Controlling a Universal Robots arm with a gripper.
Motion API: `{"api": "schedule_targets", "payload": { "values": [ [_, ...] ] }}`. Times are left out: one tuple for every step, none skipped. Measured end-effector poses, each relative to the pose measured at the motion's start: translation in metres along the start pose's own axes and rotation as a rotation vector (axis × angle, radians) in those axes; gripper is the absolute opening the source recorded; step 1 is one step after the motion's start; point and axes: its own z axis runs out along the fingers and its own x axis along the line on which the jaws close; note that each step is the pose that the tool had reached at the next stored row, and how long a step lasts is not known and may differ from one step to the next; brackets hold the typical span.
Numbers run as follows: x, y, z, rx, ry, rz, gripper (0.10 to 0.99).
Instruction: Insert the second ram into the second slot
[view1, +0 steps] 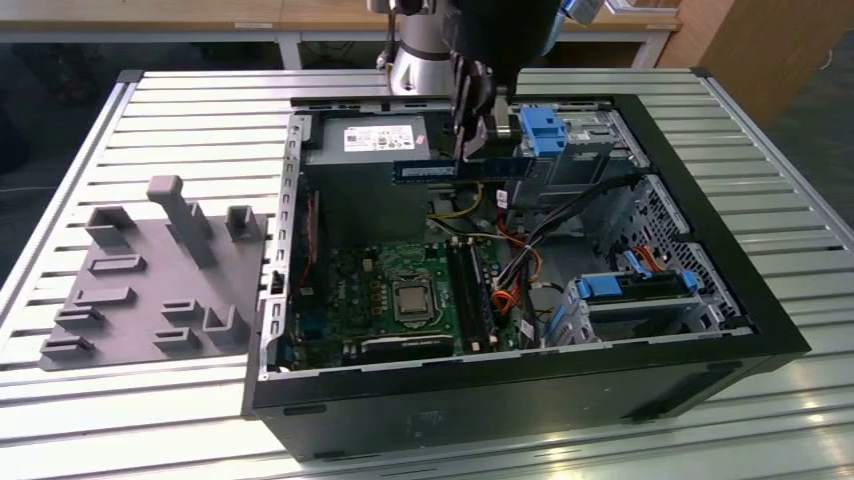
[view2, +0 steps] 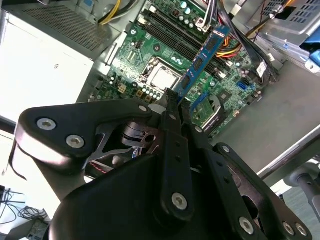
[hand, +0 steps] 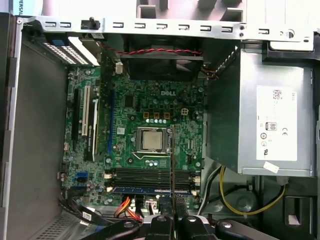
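One computer case (view1: 507, 412); one motherboard (hand: 150, 102); one power supply (hand: 245, 125); one ram stick (view2: 204, 54) in pincer (view2: 173, 100)

Table (view1: 200, 110) ribbed metal; fixture (view1: 140, 310) matt gry plastic; gripper (view2: 172, 96) glossy blk.

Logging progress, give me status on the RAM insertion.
Gripper shut on second ram. Ram held above motherboard, not seated. Nothing seen blocking memory slots.

Power supply (hand: 260, 80): white label (hand: 275, 125) carrying print and certification marks. Motherboard (hand: 125, 120): white lettering (hand: 167, 93) near the processor socket (hand: 151, 140). Second ram (view1: 451, 172): label strip (view1: 419, 172), print too small to read. Corner sticker (hand: 22, 6): capitals cut off at the edge
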Motion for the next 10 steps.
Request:
{"api": "schedule_targets", "payload": {
  "values": [
    [0.0012, 0.0000, 0.0000, 0.000, 0.0004, 0.000, 0.137],
    [0.0027, 0.0001, 0.0001, 0.000, 0.0006, 0.000, 0.137],
    [0.0041, 0.0001, 0.0002, 0.000, 0.0008, 0.000, 0.137],
    [0.0054, 0.0001, 0.0002, 0.000, 0.0010, 0.000, 0.137],
    [0.0063, 0.0002, 0.0002, 0.000, 0.0014, 0.000, 0.137],
    [0.0069, 0.0003, 0.0003, 0.000, 0.0022, 0.000, 0.137],
    [0.0071, 0.0003, 0.0003, 0.000, 0.0030, 0.000, 0.137],
    [0.0071, 0.0003, 0.0003, 0.000, 0.0037, 0.003, 0.137],
    [0.0071, 0.0002, 0.0003, 0.000, 0.0038, 0.013, 0.137],
    [0.0071, 0.0002, 0.0004, 0.000, 0.0035, 0.027, 0.137]
  ]
}}
